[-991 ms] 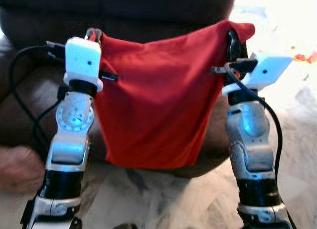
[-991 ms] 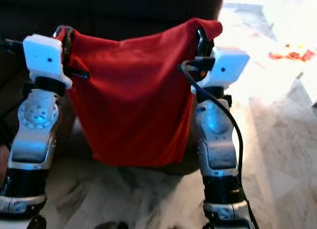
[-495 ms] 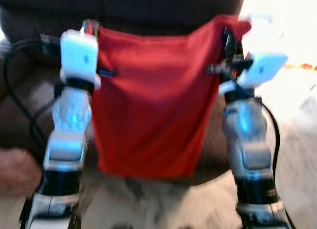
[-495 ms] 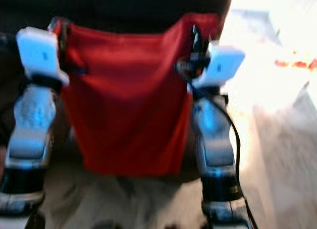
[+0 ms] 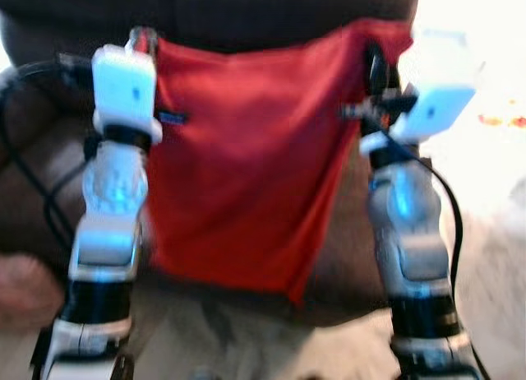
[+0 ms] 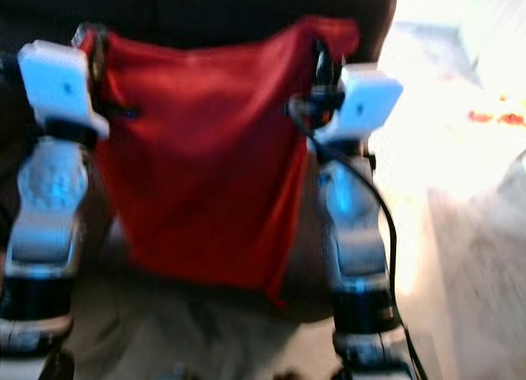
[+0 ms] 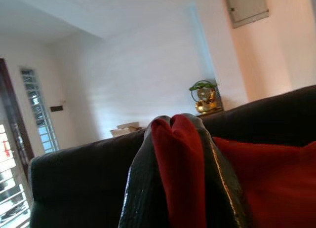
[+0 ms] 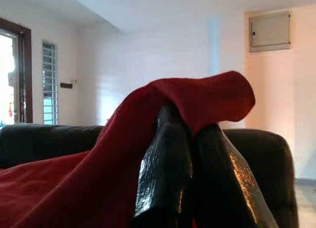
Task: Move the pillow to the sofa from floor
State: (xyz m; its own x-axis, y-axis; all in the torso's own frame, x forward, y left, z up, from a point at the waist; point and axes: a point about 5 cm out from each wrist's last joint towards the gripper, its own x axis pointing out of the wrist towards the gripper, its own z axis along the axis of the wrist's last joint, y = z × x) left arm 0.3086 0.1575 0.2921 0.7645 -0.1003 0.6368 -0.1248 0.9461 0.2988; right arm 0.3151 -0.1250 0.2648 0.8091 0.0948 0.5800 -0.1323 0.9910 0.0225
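Note:
A red pillow [image 5: 246, 158] hangs limp between my two raised arms, in front of the dark sofa [image 5: 246, 10]. My left gripper [image 5: 141, 43] is shut on the pillow's upper left corner, and the left wrist view shows red fabric [image 7: 180, 173] pinched between its black fingers [image 7: 143, 188]. My right gripper [image 5: 376, 55] is shut on the upper right corner, with the cloth [image 8: 197, 97] draped over its fingers [image 8: 165, 173]. The pillow's lower edge hangs off the floor, its bottom right corner drooping lowest.
The dark sofa's seat [image 5: 33, 166] and backrest [image 8: 44, 139] lie straight ahead. Pale marble floor [image 5: 263, 347] runs below, with bright glare at the right [image 5: 485, 76]. Black cables [image 5: 37, 199] loop beside my left arm. A pinkish blurred shape [image 5: 25, 289] sits at the lower left.
Both arms have moved the pillow slightly. Its bottom edge has swung and now slants, the right corner lowest. The picture has become more blurred.

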